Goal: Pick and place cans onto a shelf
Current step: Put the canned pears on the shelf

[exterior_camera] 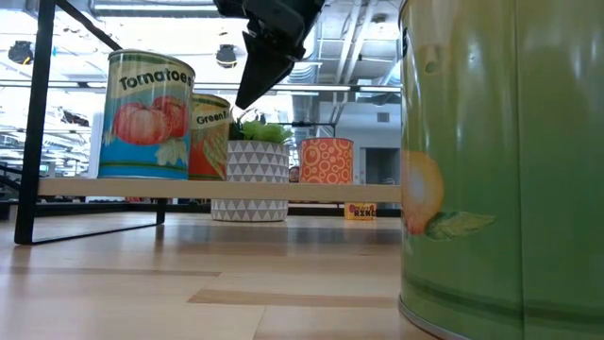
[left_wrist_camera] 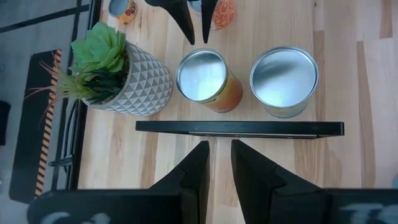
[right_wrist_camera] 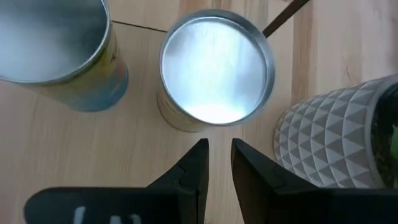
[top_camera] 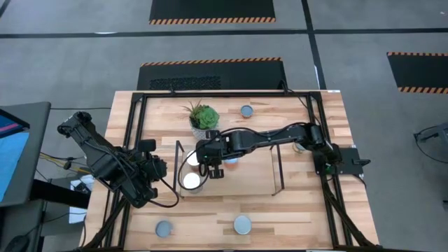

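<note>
The light-wood shelf [top_camera: 245,178] with black wire uprights lies mid-table. Two cans stand at its left end: a tomato can [exterior_camera: 146,113] and an orange-sided can [exterior_camera: 210,137]; they show in the high view [top_camera: 191,181] [top_camera: 192,159]. An orange patterned can [exterior_camera: 327,161] stands on the shelf farther right. My right gripper [top_camera: 213,169] hovers above the shelf beside the orange-sided can [right_wrist_camera: 214,68], fingers a narrow gap apart and empty. My left gripper [left_wrist_camera: 219,155] waits left of the shelf, also narrowly open and empty.
A white-potted succulent [top_camera: 201,119] stands just beyond the shelf's far left corner. Loose cans stand at the far side [top_camera: 246,110], near left [top_camera: 163,228] and near middle [top_camera: 242,224], the last big in the low view [exterior_camera: 500,170]. A black table frame [top_camera: 133,140] borders the wood.
</note>
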`<state>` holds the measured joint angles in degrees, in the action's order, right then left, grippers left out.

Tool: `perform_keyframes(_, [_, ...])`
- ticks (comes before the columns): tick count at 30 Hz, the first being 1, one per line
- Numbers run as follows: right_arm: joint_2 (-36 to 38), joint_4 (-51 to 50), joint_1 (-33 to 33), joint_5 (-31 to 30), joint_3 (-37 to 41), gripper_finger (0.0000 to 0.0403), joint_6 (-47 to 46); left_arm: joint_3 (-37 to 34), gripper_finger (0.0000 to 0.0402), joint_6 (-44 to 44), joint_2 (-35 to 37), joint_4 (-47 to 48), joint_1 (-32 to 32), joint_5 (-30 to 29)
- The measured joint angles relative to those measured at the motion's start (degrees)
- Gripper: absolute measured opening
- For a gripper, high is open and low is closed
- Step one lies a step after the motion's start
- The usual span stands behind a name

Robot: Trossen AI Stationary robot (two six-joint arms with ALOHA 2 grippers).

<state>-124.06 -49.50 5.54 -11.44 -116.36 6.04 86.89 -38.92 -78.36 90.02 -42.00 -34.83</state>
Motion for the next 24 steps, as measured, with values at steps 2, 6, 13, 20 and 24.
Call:
perform_keyframes(2, [-0.7,1.4,0.0,0.0,0.0,0.0091,0.0,0.0,0.0057,-0.4,0.0,0.0,0.0,0.0])
perform_keyframes(6, [-1.2,2.3,-0.1,0.9,0.2,0.0091,0.3,0.0,0.0057,-0.4,0.0,0.0,0.0,0.0])
perform_keyframes(13, [-2.7,1.9,0.1,0.9,0.2,0.0091,0.4,-1.6,0.0057,-0.4,0.0,0.0,0.0,-0.1])
perform_keyframes(20, [-1.6,-7.8,1.4,0.8,-2.7,0.0091,-3.3,-5.8,0.0057,-0.4,0.0,0.0,0.0,0.4])
perform_keyframes(24, [-0.5,-24.2,2.8,0.8,-8.0,0.0091,-7.1,-6.6,0.0057,-0.6,0.0,0.0,0.0,1.4])
